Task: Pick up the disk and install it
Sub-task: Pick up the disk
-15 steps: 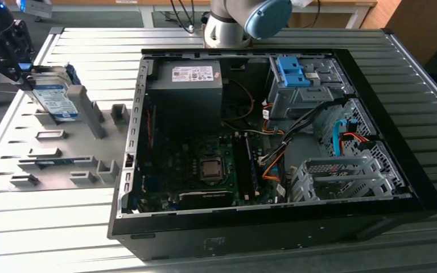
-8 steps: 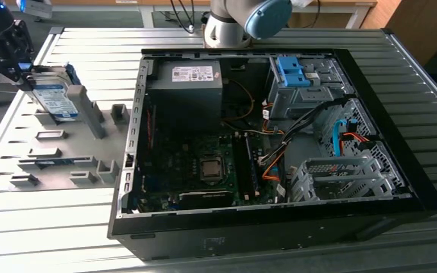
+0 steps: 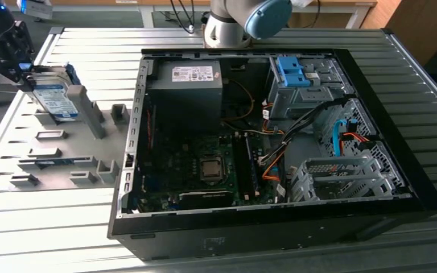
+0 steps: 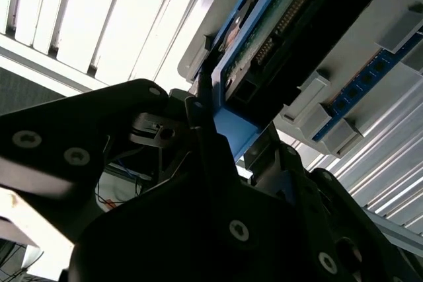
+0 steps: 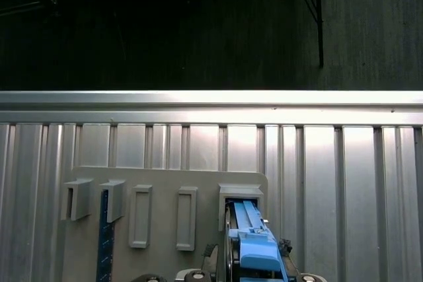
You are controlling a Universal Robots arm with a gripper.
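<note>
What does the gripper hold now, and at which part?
The gripper brackets the disk at its blue-railed end; whether it clamps cannot be told.

You had the disk (image 3: 57,101) standing on edge in a slot of the grey holder (image 3: 70,154), at the exterior view's left and beside the open computer case (image 3: 400,170). Its white-and-blue label faced sideways, and blue rails ran along its edges. In the second wrist view you saw its green circuit-board side. In the first wrist view a blue rail rose from the slot.
</note>
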